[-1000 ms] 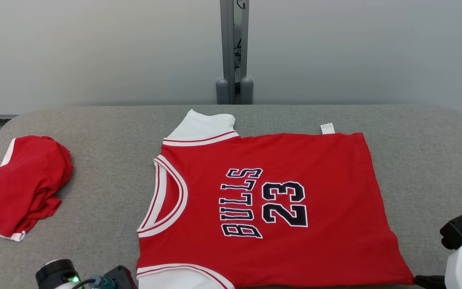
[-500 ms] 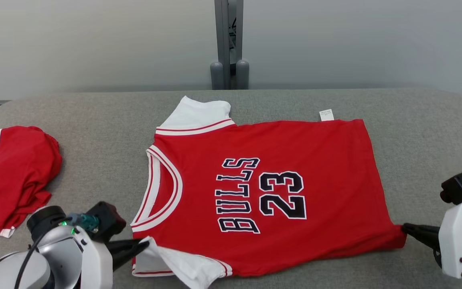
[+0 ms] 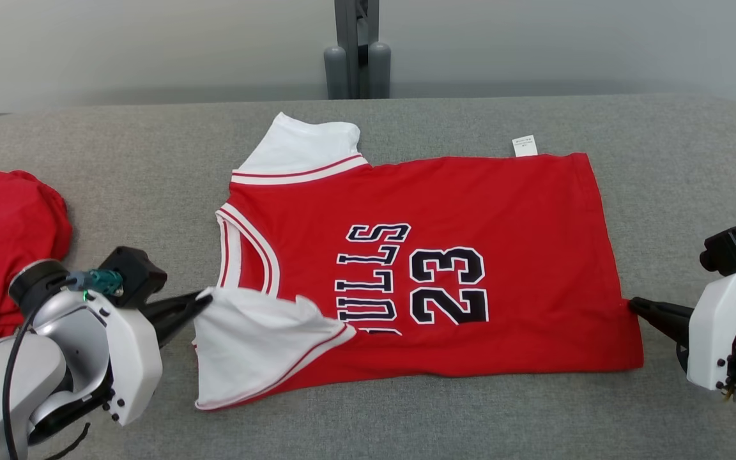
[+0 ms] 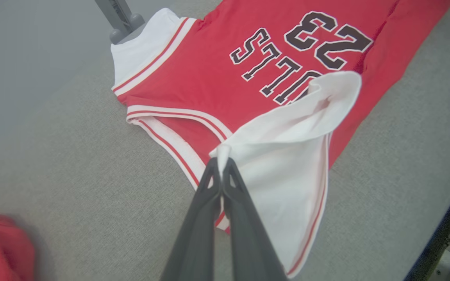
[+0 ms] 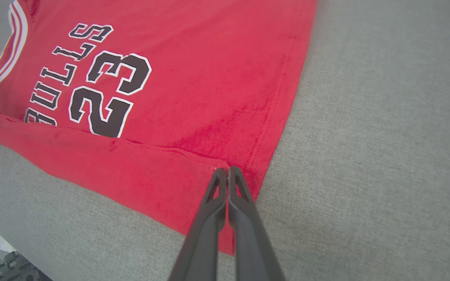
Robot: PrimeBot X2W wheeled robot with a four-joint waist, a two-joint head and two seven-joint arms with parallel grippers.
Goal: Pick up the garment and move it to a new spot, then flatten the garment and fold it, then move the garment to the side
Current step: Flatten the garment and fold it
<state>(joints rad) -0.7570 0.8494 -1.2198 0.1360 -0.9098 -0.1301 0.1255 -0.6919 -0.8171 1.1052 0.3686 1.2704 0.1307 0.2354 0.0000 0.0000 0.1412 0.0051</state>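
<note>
The garment (image 3: 470, 211) is a red jersey with white sleeves and black "BULLS 23" lettering, spread on the grey table. Its near edge is lifted and folding over toward the far side. My left gripper (image 3: 205, 297) is shut on the near white sleeve (image 3: 253, 338), which drapes back over the lettering; the left wrist view shows the closed fingers (image 4: 219, 175) pinching that sleeve (image 4: 287, 156). At the near hem corner my right gripper (image 3: 632, 305) is shut on the red cloth, and the right wrist view has its fingertips (image 5: 225, 173) on the folded hem of the jersey (image 5: 193, 78).
A second red garment (image 3: 4, 243) lies crumpled at the table's left edge. A grey post (image 3: 352, 45) stands behind the table's (image 3: 681, 166) far edge. Bare grey cloth lies to the right of the jersey and along the near side.
Both grippers have carried the jersey's near edge up and toward the far side; the white sleeve now lies over the "BULLS" lettering. The head camera has tilted, shifting the whole scene.
</note>
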